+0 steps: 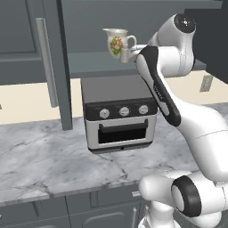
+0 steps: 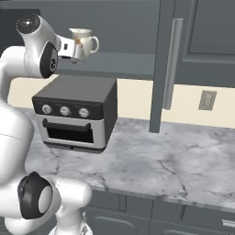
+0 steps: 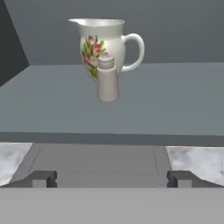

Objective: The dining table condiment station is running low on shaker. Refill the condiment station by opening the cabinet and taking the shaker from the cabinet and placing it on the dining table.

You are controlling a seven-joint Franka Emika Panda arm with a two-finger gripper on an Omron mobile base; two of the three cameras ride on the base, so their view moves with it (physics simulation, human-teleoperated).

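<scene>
The small grey-beige shaker [image 3: 107, 78] stands on the shelf [image 3: 175, 100] of the open cabinet, right in front of the white floral pitcher [image 3: 103, 43]. From the left base view the shaker [image 1: 125, 55] shows at the pitcher's [image 1: 116, 42] lower right. My gripper [image 3: 111, 179] is open and level with the shelf's front edge, its fingertips [image 3: 41, 178] wide apart. It points straight at the shaker but is still clear of it, holding nothing. The cabinet door [image 1: 26, 44] hangs open at the left, with its bar handle [image 1: 46, 62]. The dining table is out of view.
A toaster oven [image 1: 118, 111] sits on the marble counter [image 1: 44, 156] directly under the shelf and my hand. Another cabinet door [image 2: 202, 41] with a long handle [image 2: 170, 64] stands to the right. Low drawer fronts [image 1: 53, 209] run under the counter.
</scene>
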